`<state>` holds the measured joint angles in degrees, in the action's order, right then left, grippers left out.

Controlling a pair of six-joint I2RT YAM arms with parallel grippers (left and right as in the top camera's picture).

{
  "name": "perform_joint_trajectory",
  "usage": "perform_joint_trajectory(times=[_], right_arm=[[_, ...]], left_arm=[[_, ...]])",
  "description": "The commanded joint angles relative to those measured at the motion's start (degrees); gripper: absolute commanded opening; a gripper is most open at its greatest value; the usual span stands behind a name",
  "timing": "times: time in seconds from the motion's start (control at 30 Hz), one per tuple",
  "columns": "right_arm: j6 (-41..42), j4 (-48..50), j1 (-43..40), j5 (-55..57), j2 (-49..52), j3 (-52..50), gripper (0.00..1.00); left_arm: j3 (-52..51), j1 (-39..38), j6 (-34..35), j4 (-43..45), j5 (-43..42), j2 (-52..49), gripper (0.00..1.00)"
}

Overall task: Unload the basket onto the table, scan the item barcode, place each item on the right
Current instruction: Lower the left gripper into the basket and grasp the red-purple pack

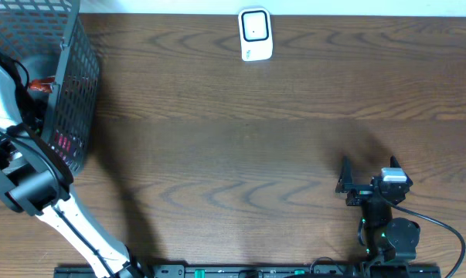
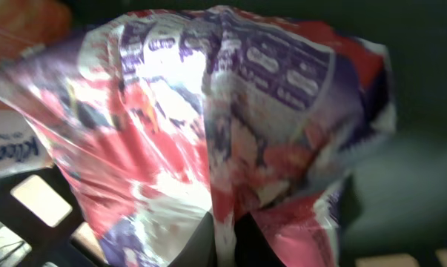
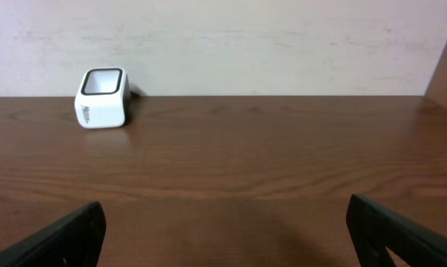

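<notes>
The left gripper (image 2: pixel 222 241) is pressed together on a fold of a packet (image 2: pixel 208 126), pinching the film at its lower edge. The packet fills almost all of the left wrist view. It sits inside the wire basket (image 1: pixel 78 69) at the table's far left corner, where the left arm (image 1: pixel 32 181) reaches in over the rim.

Just behind the packet, an orange pack (image 2: pixel 30 22) lies at the upper left. A white pack (image 2: pixel 8 148) with blue lettering lies against the packet's left side. Under them the basket's dark grid floor shows pale openings.

The packet is glossy, crinkled plastic film printed in red, purple and white. It is bunched and creased where it is gripped, and its print is too blurred to read.

The basket is dark grey mesh with tall slanted walls, and a pink patch shows through its near side in the overhead view.

On the right the right gripper (image 3: pixel 224 206) hangs low over the table (image 1: pixel 240 139) with its black fingers spread wide and nothing between them. The table is dark brown wood with a wavy grain.

Farthest off, at the back edge near the pale wall, stands the scanner (image 1: pixel 255 35). It is a small white box with rounded corners and a dark-framed window.
</notes>
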<state>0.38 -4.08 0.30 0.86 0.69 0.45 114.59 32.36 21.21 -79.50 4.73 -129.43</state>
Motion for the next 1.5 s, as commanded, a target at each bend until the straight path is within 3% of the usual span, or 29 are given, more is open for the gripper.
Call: perform_joint_trajectory(times=[0.0, 0.23, 0.33, 0.37, 0.4, 0.47, 0.93, 1.33, 1.4, 1.47], right_arm=[[-0.2, -0.2, 0.5, -0.3, -0.3, -0.1, 0.99], [-0.2, -0.2, 0.5, -0.3, -0.3, -0.1, 0.99], [-0.2, -0.2, 0.5, -0.3, -0.3, -0.1, 0.99], [-0.2, -0.2, 0.5, -0.3, -0.3, -0.1, 0.99], [-0.2, -0.2, 0.5, -0.3, -0.3, -0.1, 0.99], [-0.2, -0.2, 0.5, -0.3, -0.3, -0.1, 0.99], [-0.2, -0.2, 0.5, -0.3, -0.3, -0.1, 0.99], [-0.2, -0.2, 0.5, -0.3, -0.3, -0.1, 0.99], [-0.2, -0.2, 0.5, -0.3, -0.3, -0.1, 0.99], [-0.2, -0.2, 0.5, -0.3, -0.3, -0.1, 0.99]], left_arm=[[2.7, 0.1, 0.3, 1.2, -7.3, 7.5, 0.07], [2.7, 0.1, 0.5, 8.4, -10.1, 20.1, 0.09], [2.7, 0.1, 0.5, 8.9, -10.1, 22.1, 0.74], [2.6, 0.1, 0.5, 8.4, -10.1, 22.1, 0.87], [2.4, 0.1, 0.5, 8.0, -10.1, 21.9, 0.93], [0.4, 0.1, 0.5, 8.3, -10.1, 21.6, 1.0], [-11.6, -1.8, 0.5, 12.4, 2.1, 13.8, 0.98], [-11.7, -1.9, -0.8, 9.3, 2.4, 3.0, 0.98], [-11.7, -1.9, -0.8, 8.3, 2.4, 1.1, 0.87], [-11.7, -1.8, -1.2, 7.8, 2.4, 0.1, 0.6]])
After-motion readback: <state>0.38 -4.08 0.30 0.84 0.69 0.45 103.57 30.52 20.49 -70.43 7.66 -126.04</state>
